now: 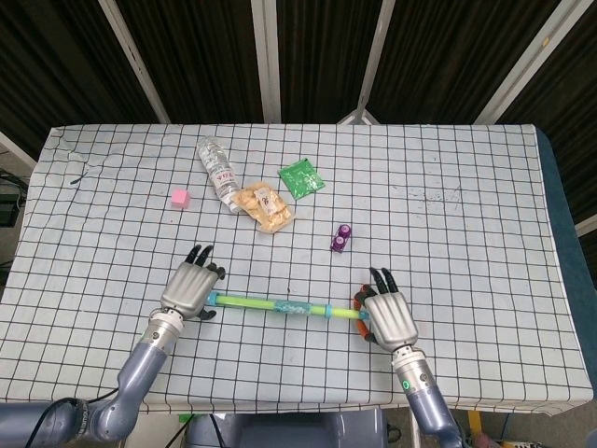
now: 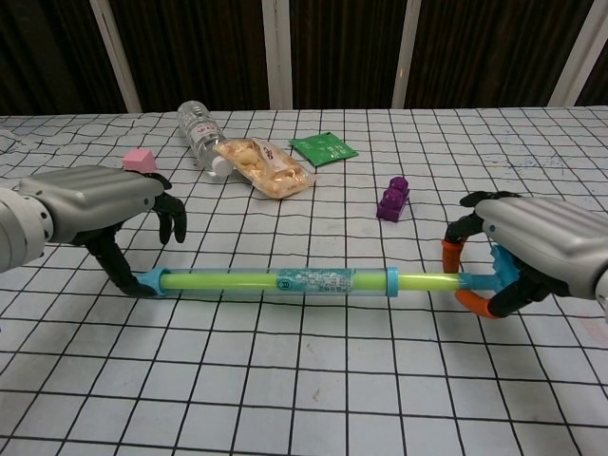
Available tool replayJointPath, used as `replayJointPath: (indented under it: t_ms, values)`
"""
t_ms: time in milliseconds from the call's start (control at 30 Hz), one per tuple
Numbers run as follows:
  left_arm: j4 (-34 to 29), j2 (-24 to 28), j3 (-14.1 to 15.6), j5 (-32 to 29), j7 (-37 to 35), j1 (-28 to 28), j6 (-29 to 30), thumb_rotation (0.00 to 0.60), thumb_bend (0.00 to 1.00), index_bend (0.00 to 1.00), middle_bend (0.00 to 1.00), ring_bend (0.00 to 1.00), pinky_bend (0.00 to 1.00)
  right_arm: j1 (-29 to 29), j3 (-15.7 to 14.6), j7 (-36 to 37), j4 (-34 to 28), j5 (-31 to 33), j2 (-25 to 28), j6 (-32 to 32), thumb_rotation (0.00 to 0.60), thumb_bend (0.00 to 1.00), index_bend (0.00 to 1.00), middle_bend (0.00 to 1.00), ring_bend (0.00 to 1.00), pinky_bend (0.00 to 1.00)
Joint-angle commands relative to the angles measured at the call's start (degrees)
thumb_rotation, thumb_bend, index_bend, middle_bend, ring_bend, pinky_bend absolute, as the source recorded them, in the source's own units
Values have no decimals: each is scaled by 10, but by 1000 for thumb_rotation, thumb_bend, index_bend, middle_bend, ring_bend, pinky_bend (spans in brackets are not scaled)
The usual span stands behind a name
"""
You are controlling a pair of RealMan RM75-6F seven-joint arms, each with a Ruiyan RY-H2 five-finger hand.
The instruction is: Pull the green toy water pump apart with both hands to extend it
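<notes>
The green toy water pump lies flat below the purple block. The right hand grips its blue handle; the left hand arches over the blue tip, fingers apart, not yet clamped. Pulling remains, I judge.

the pump lies across the near bench, a robot hand at each end. the bottle, snack bag and packet sit behind it.
</notes>
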Motion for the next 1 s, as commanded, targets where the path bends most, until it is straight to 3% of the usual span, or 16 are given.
replayJointPath:
  t_ms: [33, 800, 1000]
  values:
    - [5, -11, 4, -8, 5, -6, 7, 600, 247, 377, 368, 53, 15, 1, 0, 2, 1, 1, 1, 0, 600, 496, 621, 371, 0, 0]
    - [41, -60, 16, -38, -8, -35, 23, 600, 366, 407, 408, 56, 15, 6, 0, 5, -4, 10, 6, 2, 600, 496, 621, 377, 0, 0]
    - [43, -66, 19, -40, -14, -39, 25, 600, 449, 466, 481, 89, 25, 9, 1, 3, -7, 11, 8, 3, 600, 496, 621, 377, 0, 0]
